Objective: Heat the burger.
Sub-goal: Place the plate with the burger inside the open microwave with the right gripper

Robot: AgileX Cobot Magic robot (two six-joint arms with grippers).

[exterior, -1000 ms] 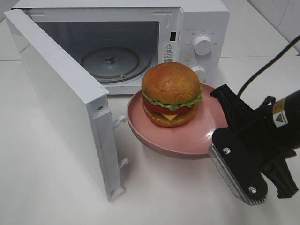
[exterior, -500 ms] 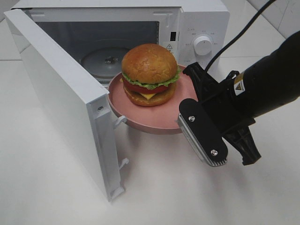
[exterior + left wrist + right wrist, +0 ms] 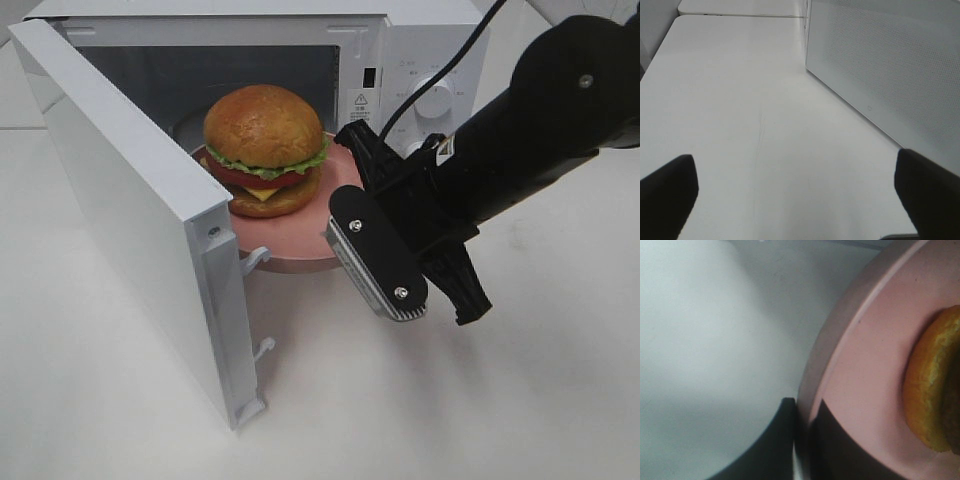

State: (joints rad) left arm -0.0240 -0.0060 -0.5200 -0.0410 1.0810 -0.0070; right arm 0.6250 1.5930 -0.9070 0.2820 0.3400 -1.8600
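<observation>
The burger (image 3: 262, 148), with a brown bun, lettuce, tomato and cheese, sits upright on a round pink plate (image 3: 300, 240). My right gripper (image 3: 345, 182) is shut on the plate's right rim and holds it in the air just in front of the open microwave (image 3: 430, 50), not yet inside the cavity. The right wrist view shows the gripper (image 3: 802, 420) clamping the pink rim (image 3: 840, 340), with the bottom bun (image 3: 932, 390) at the edge. My left gripper (image 3: 797, 195) is open and empty above the bare table, beside the microwave door (image 3: 890, 65). It does not show in the exterior high view.
The microwave door (image 3: 130, 200) stands swung open at the left, close to the plate's left edge. Control knobs (image 3: 432, 97) are on the microwave's right panel, behind my right arm. The white table (image 3: 400, 400) extends in front.
My right gripper has carried the plate and burger up and to the left, through the air in front of the microwave toward its opening.
</observation>
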